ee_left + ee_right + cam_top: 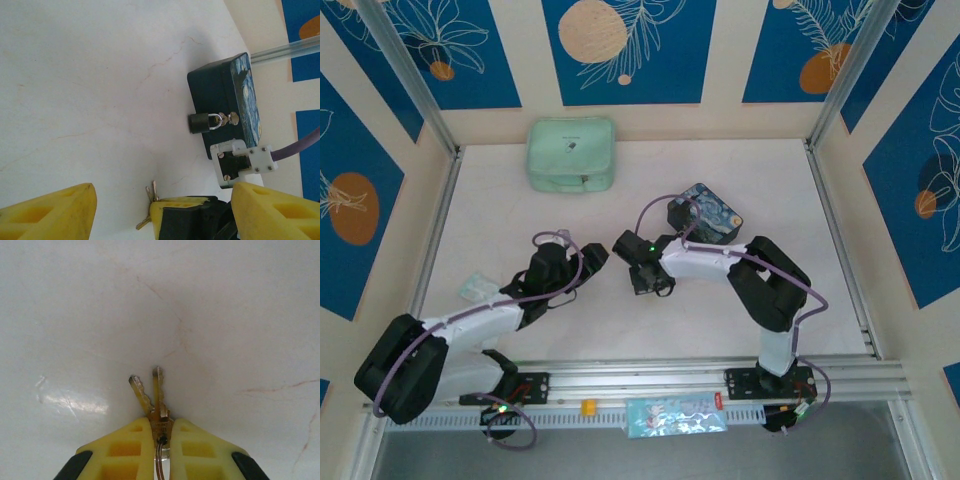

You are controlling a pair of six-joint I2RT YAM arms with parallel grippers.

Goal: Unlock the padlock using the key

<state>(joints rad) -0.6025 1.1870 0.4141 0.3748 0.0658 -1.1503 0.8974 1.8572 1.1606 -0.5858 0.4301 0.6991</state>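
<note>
Key [156, 390]: head clamped between shut fingers of right gripper [161, 427], two blades fanned forward over table [75, 300]; ring partly hidden between fingers
Padlock [205, 122]: shackle through hasp of box [225, 90], beyond key, per left wrist view; top view too coarse for lock detail
Right arm: elbow folded, wrist reaching left
Left gripper [162, 192]: wide open, empty, facing right gripper
</note>
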